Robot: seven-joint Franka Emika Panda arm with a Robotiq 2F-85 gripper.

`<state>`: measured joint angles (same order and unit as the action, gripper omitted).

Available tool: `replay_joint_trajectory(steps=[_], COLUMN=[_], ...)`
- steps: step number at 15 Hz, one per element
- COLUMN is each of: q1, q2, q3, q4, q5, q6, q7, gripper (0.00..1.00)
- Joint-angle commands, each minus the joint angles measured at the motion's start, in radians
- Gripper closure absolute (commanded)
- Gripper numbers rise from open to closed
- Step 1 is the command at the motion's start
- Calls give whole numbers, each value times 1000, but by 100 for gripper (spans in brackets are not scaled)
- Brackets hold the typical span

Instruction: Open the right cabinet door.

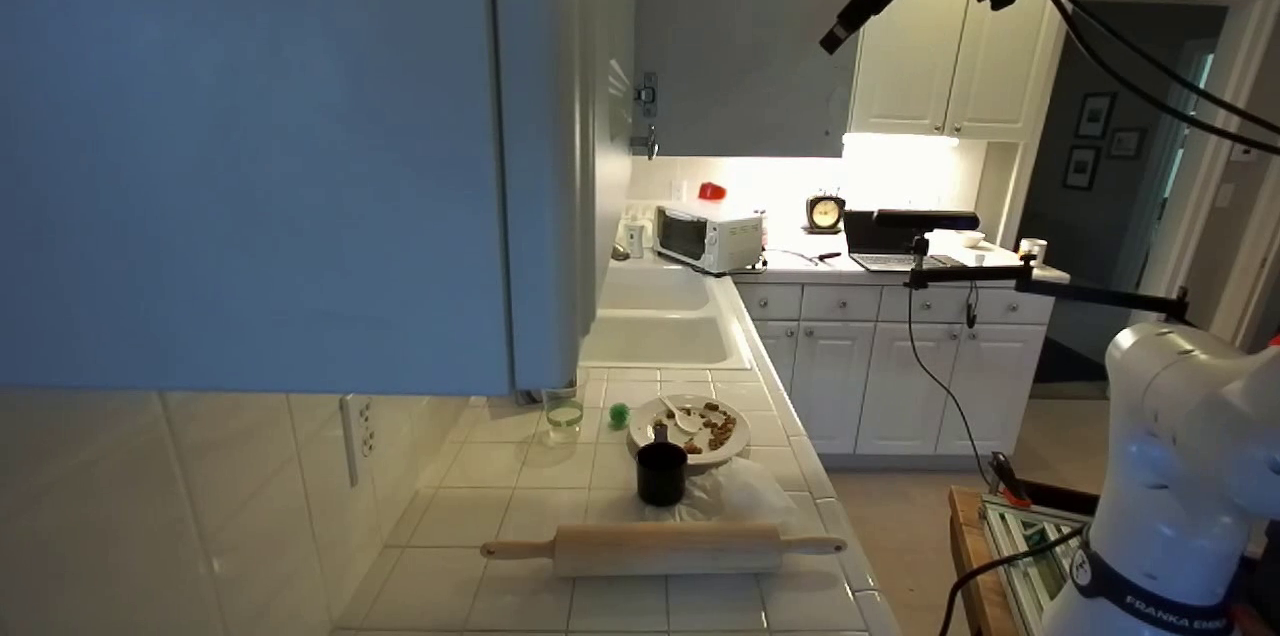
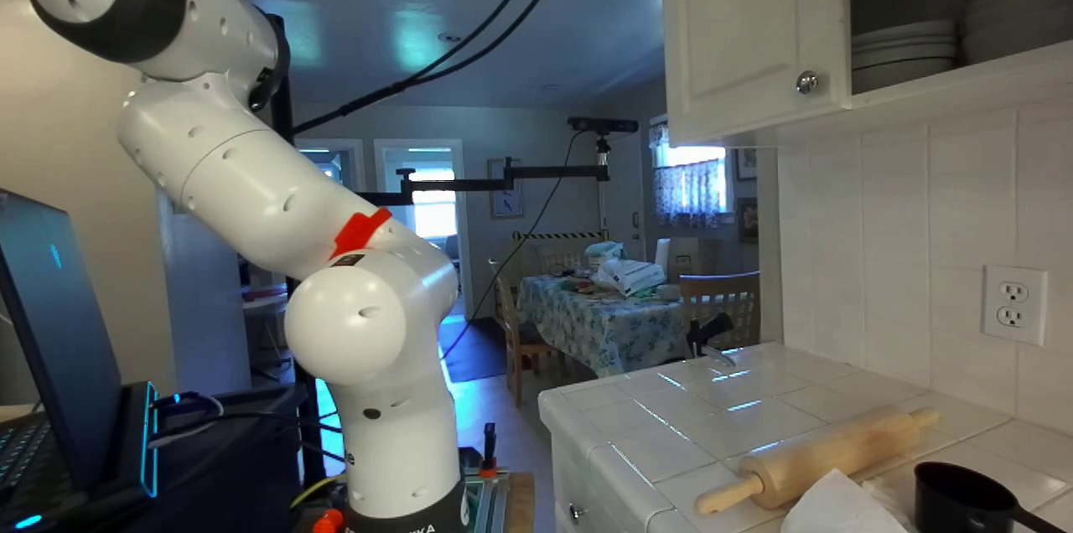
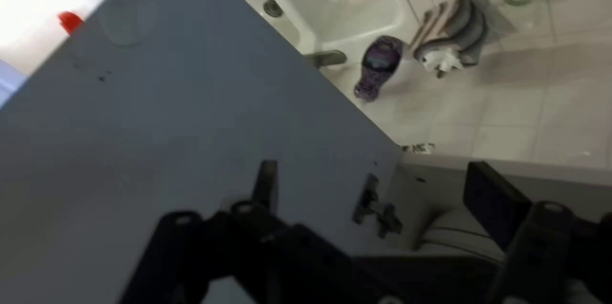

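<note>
Grey in shadow, the right cabinet door (image 1: pixel 742 26), a tall, flat rectangular panel, stands swung out at upper centre in an exterior view, hinged on its left side, its free edge overlapping white framed wall cabinets (image 1: pixel 1000 56) behind. The black two-fingered gripper (image 1: pixel 832 42) hangs at upper right, tips overlapping the door in the picture; whether they touch it cannot be told. At left, a large blue-grey panel (image 1: pixel 250 146) fills the foreground as far as its vertical edge. Below the door, room shows over a white double sink (image 1: pixel 660 341); nearer, a pale wooden rolling pin (image 1: pixel 665 550) reaches almost to the right edge of the white tiled counter (image 1: pixel 480 506).

In an exterior view, the white robot arm (image 2: pixel 251 189) fills much of the left half, with a gap between it and the counter's left edge. A white framed door (image 2: pixel 738 22) with a round chrome knob (image 2: pixel 807 82) hangs at upper right, stacked white plates (image 2: pixel 904 49) showing beside it.

In the wrist view, the right cabinet door slants across the left, its diagonal edge running down to a metal hinge (image 3: pixel 367 199). The gripper's fingers (image 3: pixel 492 201) stand wide apart, one seen against the door, the other against the cabinet's inside (image 3: pixel 442 194), the hinge visible between them.
</note>
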<state>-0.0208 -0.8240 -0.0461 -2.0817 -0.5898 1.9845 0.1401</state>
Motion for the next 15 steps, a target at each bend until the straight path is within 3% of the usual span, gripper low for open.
replay_joint_trajectory(steps=[1,7,8,15], q1=[26,111,35,64], q2=[5,-46,-20,-28], q3=[-1,-18,22,12], q4=[38,0,21,20], q5=[168,446,404,450], q6=[76,159,143,143], q7=[-20,-118,-80,-102], gripper=[0,0,0,0])
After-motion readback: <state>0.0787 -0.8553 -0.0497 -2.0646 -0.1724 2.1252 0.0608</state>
